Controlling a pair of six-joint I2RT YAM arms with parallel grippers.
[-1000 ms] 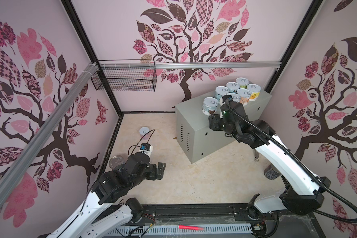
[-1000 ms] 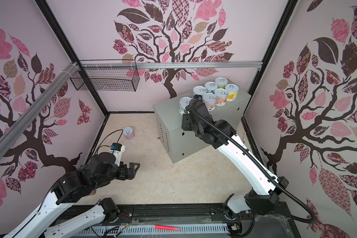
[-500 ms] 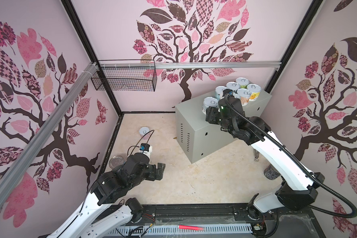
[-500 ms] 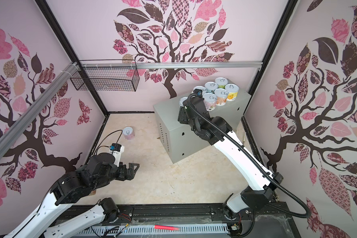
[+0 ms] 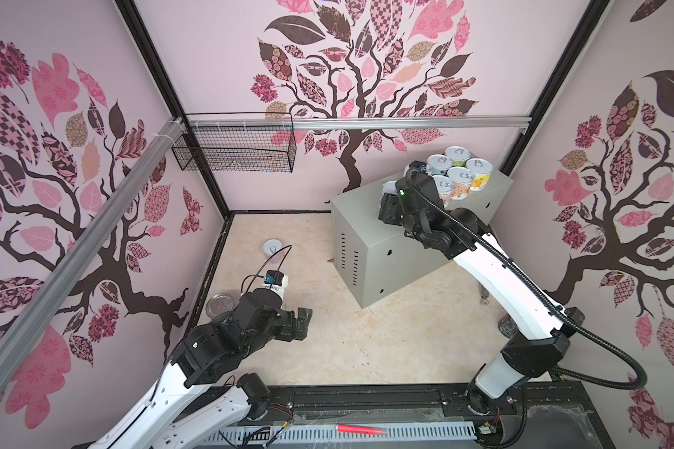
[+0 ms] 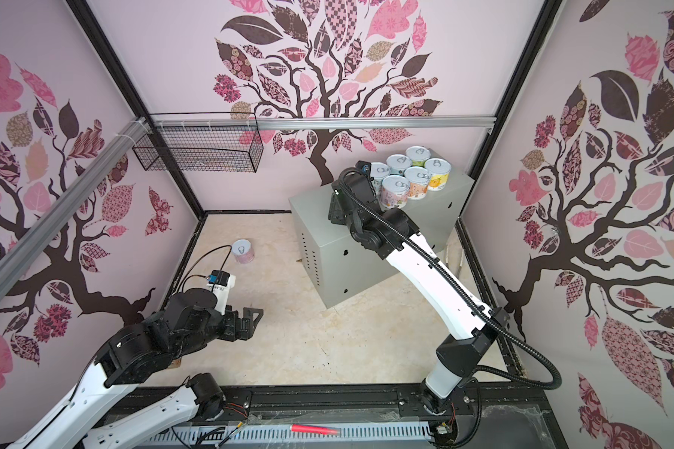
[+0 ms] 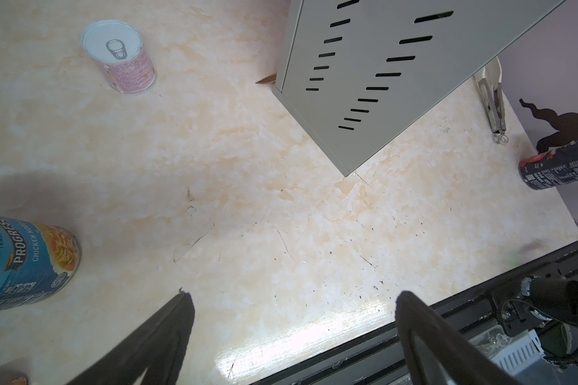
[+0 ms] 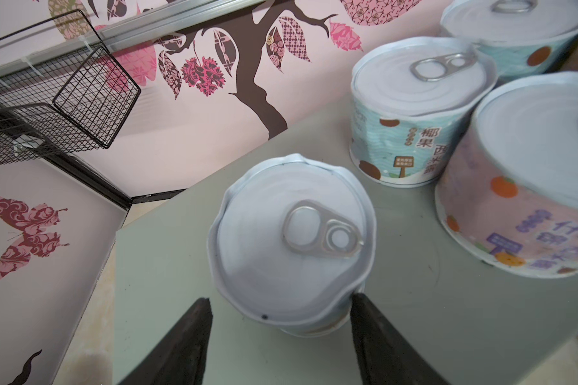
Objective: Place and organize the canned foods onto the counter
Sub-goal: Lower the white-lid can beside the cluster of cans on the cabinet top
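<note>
Counter (image 5: 405, 248), grey: bore six short cans (image 6: 417, 177) clustered at the far corner and a dent-lidded can (image 8: 291, 240) apart, straddled by the right gripper (image 8: 281, 300), apparently slack with one finger clear; the left gripper (image 7: 291, 300) gaped empty over the floor (image 7: 281, 200), which held the pink can (image 7: 119, 56), blue-labelled can (image 7: 24, 260) and dark-labelled can (image 7: 558, 166).

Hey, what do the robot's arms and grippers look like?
Both the left arm and the right arm have white link shells with bulky black joints. A black ribbed hose loops along the right arm, and a green light glows near its wrist. A blue plug tops the left wrist. The left gripper and right gripper have slim black tapered fingers.
</note>
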